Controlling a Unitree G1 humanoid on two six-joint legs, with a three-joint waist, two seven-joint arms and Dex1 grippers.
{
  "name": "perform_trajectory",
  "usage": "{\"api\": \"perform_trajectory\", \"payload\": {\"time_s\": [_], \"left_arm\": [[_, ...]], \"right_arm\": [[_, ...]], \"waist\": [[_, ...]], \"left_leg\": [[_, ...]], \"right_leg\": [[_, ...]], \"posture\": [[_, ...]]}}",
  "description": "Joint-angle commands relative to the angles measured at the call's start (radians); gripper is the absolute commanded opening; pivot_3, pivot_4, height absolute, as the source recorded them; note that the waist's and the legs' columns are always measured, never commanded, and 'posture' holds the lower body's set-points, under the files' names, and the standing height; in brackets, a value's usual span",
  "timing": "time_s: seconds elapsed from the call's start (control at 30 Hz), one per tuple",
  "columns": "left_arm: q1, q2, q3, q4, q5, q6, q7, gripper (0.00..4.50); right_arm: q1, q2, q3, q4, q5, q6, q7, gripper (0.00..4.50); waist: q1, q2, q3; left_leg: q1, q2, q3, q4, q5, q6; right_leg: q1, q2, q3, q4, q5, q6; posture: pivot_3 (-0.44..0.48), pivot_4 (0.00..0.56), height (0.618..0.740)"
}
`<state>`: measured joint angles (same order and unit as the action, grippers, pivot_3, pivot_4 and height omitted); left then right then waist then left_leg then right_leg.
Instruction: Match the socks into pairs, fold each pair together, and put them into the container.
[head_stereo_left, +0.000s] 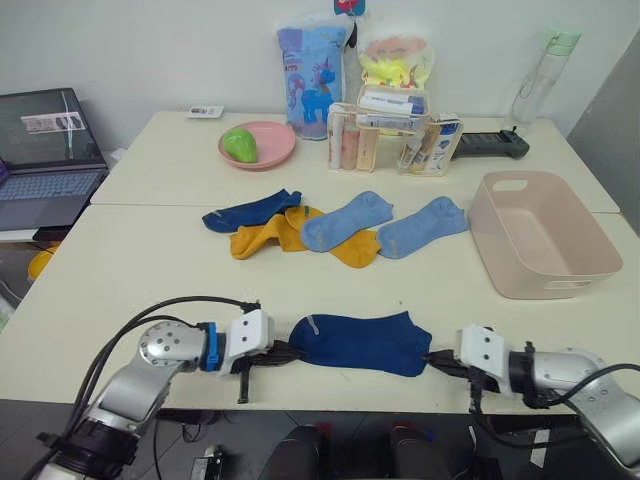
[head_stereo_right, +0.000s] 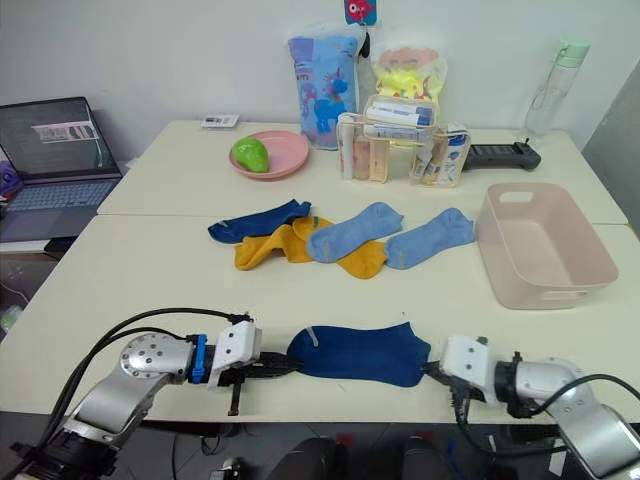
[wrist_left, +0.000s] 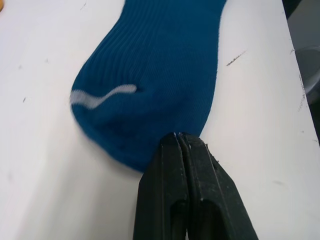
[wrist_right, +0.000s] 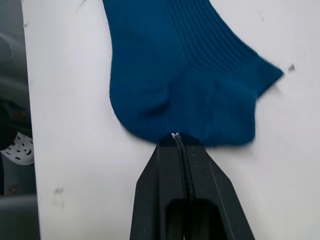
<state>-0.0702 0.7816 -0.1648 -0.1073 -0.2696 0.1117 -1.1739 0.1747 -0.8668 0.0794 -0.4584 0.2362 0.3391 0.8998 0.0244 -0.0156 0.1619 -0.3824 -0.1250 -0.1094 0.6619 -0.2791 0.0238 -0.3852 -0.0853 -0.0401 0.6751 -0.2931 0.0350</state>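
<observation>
A navy blue sock (head_stereo_left: 360, 342) lies flat near the table's front edge. My left gripper (head_stereo_left: 283, 350) is shut on its toe end (wrist_left: 150, 150), and my right gripper (head_stereo_left: 435, 360) is shut on the edge of its opposite end (wrist_right: 190, 125). Further back lies a loose heap: the second navy sock (head_stereo_left: 250, 210), two mustard yellow socks (head_stereo_left: 262, 238) (head_stereo_left: 358, 248) and two light blue socks (head_stereo_left: 345, 220) (head_stereo_left: 422, 227), partly overlapping. The pale pink container (head_stereo_left: 545, 235) stands at the right with nothing in it.
Along the back stand a round pink plate (head_stereo_left: 272, 152) holding a green object, a clear organiser of bottles (head_stereo_left: 390, 135), two printed bags, a black device (head_stereo_left: 490, 143) and a water bottle (head_stereo_left: 540, 75). A laptop (head_stereo_left: 45, 155) sits off the table's left.
</observation>
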Motion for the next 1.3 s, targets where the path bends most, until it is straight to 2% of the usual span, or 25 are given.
{"api": "perform_trajectory", "payload": {"time_s": [0.03, 0.13, 0.23, 0.33, 0.43, 0.6, 0.63, 0.67, 1.1, 1.3], "left_arm": [[0.011, 0.008, 0.088, -0.068, -0.116, 0.112, 0.005, 0.03], [0.007, -0.016, 0.199, -0.085, -0.258, 0.267, 0.064, 0.03], [-0.023, -0.06, 0.293, -0.03, -0.322, 0.344, 0.153, 0.62], [-0.048, -0.109, 0.352, 0.053, -0.282, 0.297, 0.242, 1.53], [-0.035, -0.172, 0.384, 0.12, -0.183, 0.159, 0.359, 2.47], [0.005, -0.264, 0.414, 0.132, -0.098, 0.031, 0.503, 4.11], [0.013, -0.271, 0.414, 0.129, -0.093, 0.025, 0.512, 4.43], [0.021, -0.273, 0.41, 0.127, -0.088, 0.02, 0.516, 4.47], [0.037, -0.268, 0.394, 0.104, -0.075, 0.015, 0.508, 4.47], [0.084, -0.294, 0.4, 0.028, -0.034, -0.028, 0.569, 4.47]], "right_arm": [[-0.014, 0.068, -0.123, -0.086, 0.172, 0.111, -0.045, 0.0], [-0.061, 0.159, -0.227, -0.103, 0.279, 0.196, -0.146, 0.0], [-0.106, 0.2, -0.262, -0.055, 0.247, 0.194, -0.215, 0.6], [-0.135, 0.216, -0.256, -0.004, 0.189, 0.163, -0.259, 1.6], [-0.153, 0.241, -0.221, 0.085, 0.104, 0.088, -0.295, 2.64], [-0.19, 0.302, -0.19, 0.2, 0.034, -0.01, -0.328, 4.44], [-0.191, 0.31, -0.18, 0.209, 0.024, -0.022, -0.325, 4.5], [-0.192, 0.315, -0.17, 0.215, 0.013, -0.032, -0.322, 4.5], [-0.247, 0.317, -0.138, 0.217, -0.001, -0.027, -0.297, 4.5], [-0.377, 0.315, -0.047, 0.125, 0.047, 0.069, -0.212, 4.5]], "waist": [[0.0, 0.0, 0.001], [-0.002, 0.0, 0.002], [-0.001, 0.0, 0.002], [0.0, 0.0, 0.002], [-0.001, 0.0, 0.002], [-0.002, -0.001, 0.002], [-0.002, 0.0, 0.002], [-0.002, 0.0, 0.002], [-0.002, 0.0, 0.002], [-0.007, 0.0, 0.002]], "left_leg": [[0.0, 0.0, 0.0, 0.0, 0.0, 0.0], [-0.001, 0.001, 0.0, 0.0, 0.0, 0.0], [-0.001, 0.001, 0.0, 0.0, 0.0, 0.0], [-0.001, 0.0, 0.0, 0.0, 0.001, -0.001], [-0.001, 0.0, 0.001, 0.0, 0.002, -0.004], [-0.001, 0.0, 0.002, 0.0, 0.002, -0.004], [-0.001, 0.0, 0.002, 0.0, 0.002, -0.004], [-0.001, 0.0, 0.002, 0.0, 0.003, -0.004], [-0.001, 0.0, 0.002, 0.0, 0.002, -0.004], [-0.001, 0.0, 0.002, 0.0, 0.002, -0.004]], "right_leg": [[0.0, 0.0, 0.0, 0.0, 0.0, 0.0], [-0.001, 0.0, 0.0, 0.001, 0.0, 0.0], [-0.003, 0.0, 0.0, 0.001, 0.0, 0.0], [-0.003, 0.0, 0.0, 0.001, 0.0, 0.0], [-0.002, 0.0, 0.0, 0.0, 0.0, 0.0], [-0.002, 0.0, 0.001, 0.001, 0.0, 0.0], [-0.002, 0.0, 0.001, 0.002, 0.0, 0.0], [-0.002, 0.0, 0.001, 0.003, 0.0, 0.0], [-0.003, 0.0, 0.001, 0.003, 0.0, 0.0], [-0.003, 0.0, 0.001, 0.003, 0.0, 0.0]], "posture": [[0.0, 0.15, 0.74], [0.0, 0.15, 0.74], [0.0, 0.15, 0.74], [0.0, 0.15, 0.74], [0.0, 0.15, 0.74], [0.0, 0.15, 0.74], [0.0, 0.15, 0.74], [0.0, 0.15, 0.74], [0.0, 0.15, 0.74], [0.0, 0.15, 0.74]]}}
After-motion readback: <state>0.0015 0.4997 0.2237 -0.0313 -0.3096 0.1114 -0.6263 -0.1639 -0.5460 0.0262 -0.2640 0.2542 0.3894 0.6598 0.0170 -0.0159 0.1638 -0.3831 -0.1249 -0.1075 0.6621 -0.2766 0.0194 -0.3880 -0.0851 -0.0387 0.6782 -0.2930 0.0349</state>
